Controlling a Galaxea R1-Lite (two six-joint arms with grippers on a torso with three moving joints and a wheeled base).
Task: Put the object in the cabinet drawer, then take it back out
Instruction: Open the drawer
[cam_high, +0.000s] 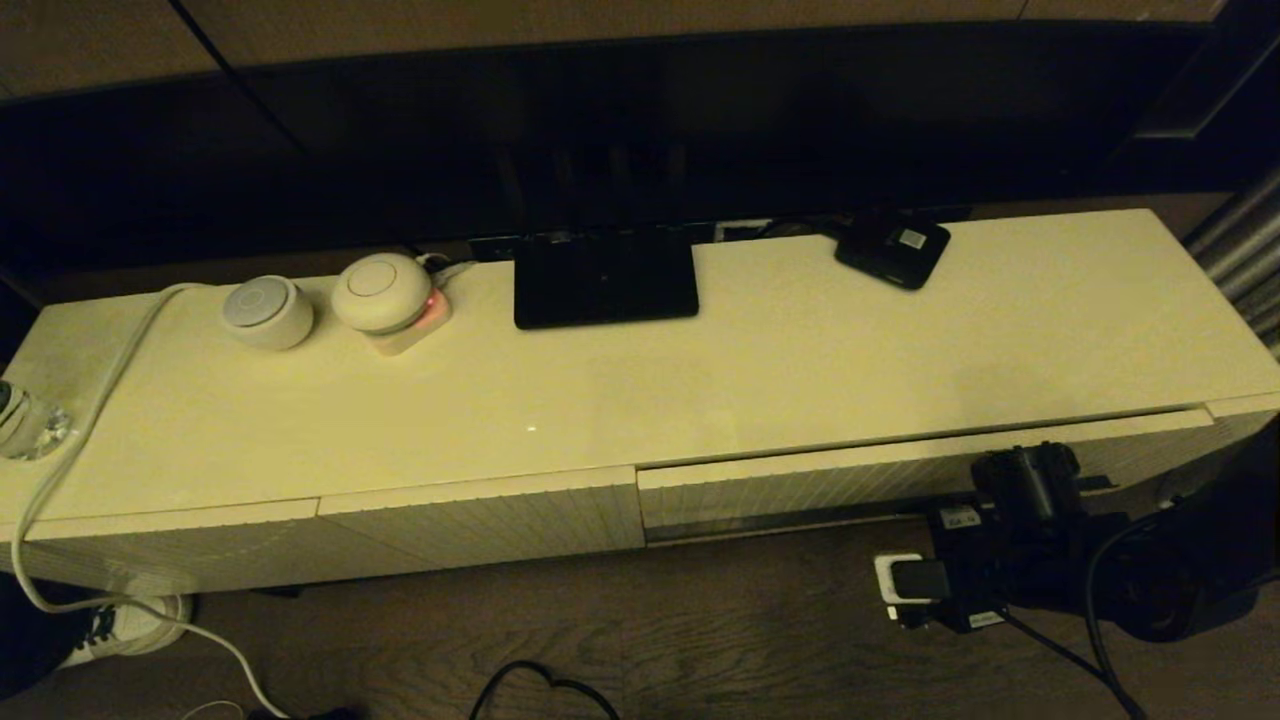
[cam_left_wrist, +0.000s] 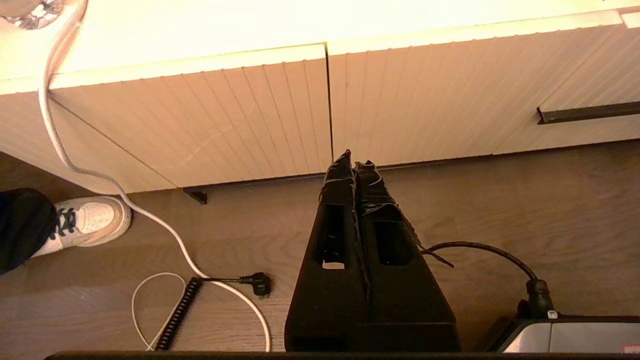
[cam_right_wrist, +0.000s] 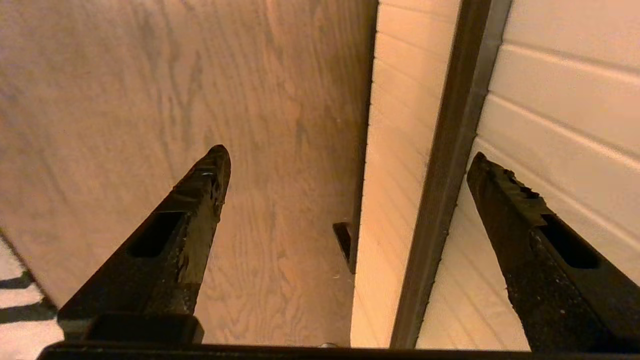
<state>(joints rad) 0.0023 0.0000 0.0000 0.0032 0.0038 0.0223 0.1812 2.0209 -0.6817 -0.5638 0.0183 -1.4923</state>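
The black folding umbrella is not in any view. The cabinet drawer (cam_high: 900, 478) is the wide ribbed cream front at the right, with a dark slot (cam_left_wrist: 590, 112) along its lower edge; none of its inside shows. My right gripper (cam_high: 1030, 465) is low against the drawer's front near its right end, open and empty. In the right wrist view the right gripper (cam_right_wrist: 348, 154) spans the slot (cam_right_wrist: 450, 175), with one finger (cam_right_wrist: 200, 200) over the floor and the other over the ribbed drawer front (cam_right_wrist: 550, 100). My left gripper (cam_left_wrist: 355, 162) is shut and empty, low over the floor before the cabinet's left part.
On the cabinet top (cam_high: 800, 370) are a flat black stand (cam_high: 604, 275), a small black box with a white label (cam_high: 892, 248) and two round white devices (cam_high: 267, 312). A white cable (cam_high: 90, 420) hangs off the left end. A shoe (cam_high: 130, 625) and cables lie on the floor.
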